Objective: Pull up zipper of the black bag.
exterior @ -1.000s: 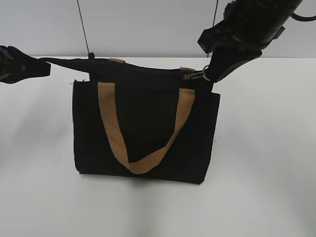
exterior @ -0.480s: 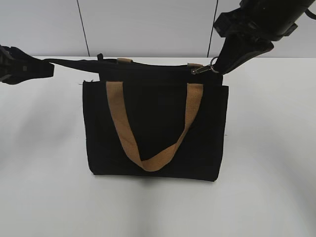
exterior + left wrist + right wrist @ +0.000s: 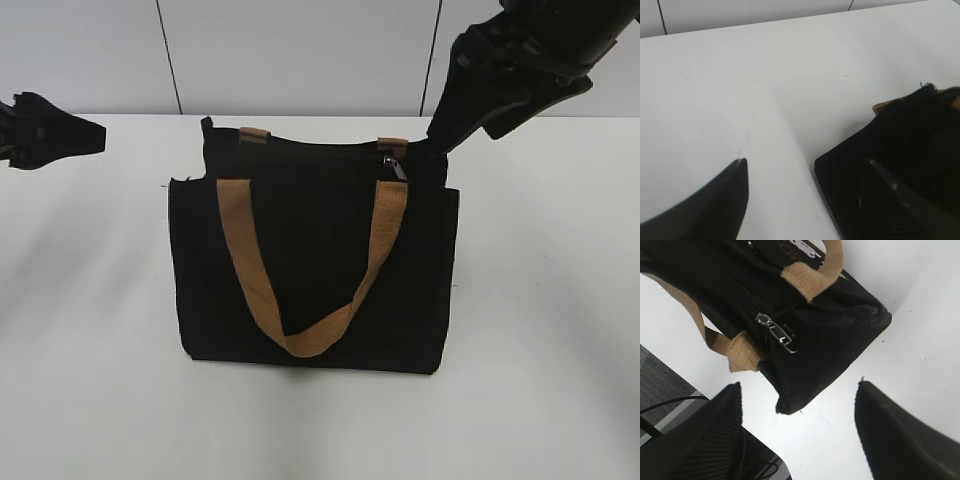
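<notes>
The black bag [image 3: 310, 270] bears no readable label. Both the left gripper [image 3: 805, 200] and right gripper [image 3: 797, 435] gape, empty. The zipper [image 3: 775, 332] pull hangs at the bag's 1 o'clock corner.

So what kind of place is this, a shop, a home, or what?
Probably a lab or test bench: a bare white table, a plain panelled wall, and just one black bag between two robot arms.

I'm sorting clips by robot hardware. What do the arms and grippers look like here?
Both are black. The left gripper has tapered, pointed fingers with a finely ribbed surface, and so does the right gripper. In the exterior view the right arm is bulky and angular. No markings show.
</notes>
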Tool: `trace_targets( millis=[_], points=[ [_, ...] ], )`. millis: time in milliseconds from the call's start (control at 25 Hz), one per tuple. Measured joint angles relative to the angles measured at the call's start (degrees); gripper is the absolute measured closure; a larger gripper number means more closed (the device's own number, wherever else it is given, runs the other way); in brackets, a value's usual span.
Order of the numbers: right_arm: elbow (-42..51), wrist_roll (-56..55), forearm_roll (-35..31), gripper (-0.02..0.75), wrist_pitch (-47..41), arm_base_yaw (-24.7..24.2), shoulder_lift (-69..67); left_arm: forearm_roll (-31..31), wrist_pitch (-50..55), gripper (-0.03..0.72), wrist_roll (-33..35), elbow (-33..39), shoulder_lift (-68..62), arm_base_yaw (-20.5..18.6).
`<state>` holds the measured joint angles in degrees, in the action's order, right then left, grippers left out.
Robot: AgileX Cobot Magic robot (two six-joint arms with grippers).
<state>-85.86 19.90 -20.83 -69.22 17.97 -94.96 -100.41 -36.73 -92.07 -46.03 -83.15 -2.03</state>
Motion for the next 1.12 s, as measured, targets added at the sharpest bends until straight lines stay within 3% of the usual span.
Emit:
trace_targets(
  millis=[200, 360, 440, 600, 840, 960, 1000, 1120],
  points=[
    [0.0, 0.8, 0.0, 0.161, -0.2, 0.0, 0.4, 0.0, -1.6, 0.123, -0.8, 0.0, 0.5, 0.0],
    [0.0, 0.8, 1.1, 0.159, -0.2, 0.2, 2.7, 0.0, -0.5, 0.152, -4.2, 0.0, 3.4, 1.7],
    [0.0, -0.3, 4.6, 0.159, -0.2, 1.2, 4.5, 0.0, 1.4, 0.177, -5.0, 0.0, 5.3, 4.2],
    [0.0, -4.5, 13.9, 0.174, -0.3, 6.3, 7.5, 0.0, 13.0, 0.212, -8.4, 0.0, 9.1, 13.0],
    [0.0, -7.4, 16.9, 0.181, -0.4, 10.9, 11.2, 0.7, 39.9, 0.226, -9.4, 0.0, 9.8, 31.1],
    [0.0, -7.8, 17.3, 0.181, -0.4, 11.2, 13.0, 7.7, 55.1, 0.237, -0.9, -0.1, 7.8, 39.6],
    [0.0, -7.8, 17.4, 0.181, -0.5, 11.2, 13.6, 13.4, 59.5, 0.237, 5.1, -0.2, 6.7, 42.6],
    [0.3, -7.9, 17.5, 0.181, -0.5, 11.2, 15.3, 33.2, 67.1, 0.237, 23.9, -0.4, 5.6, 46.4]
  ],
)
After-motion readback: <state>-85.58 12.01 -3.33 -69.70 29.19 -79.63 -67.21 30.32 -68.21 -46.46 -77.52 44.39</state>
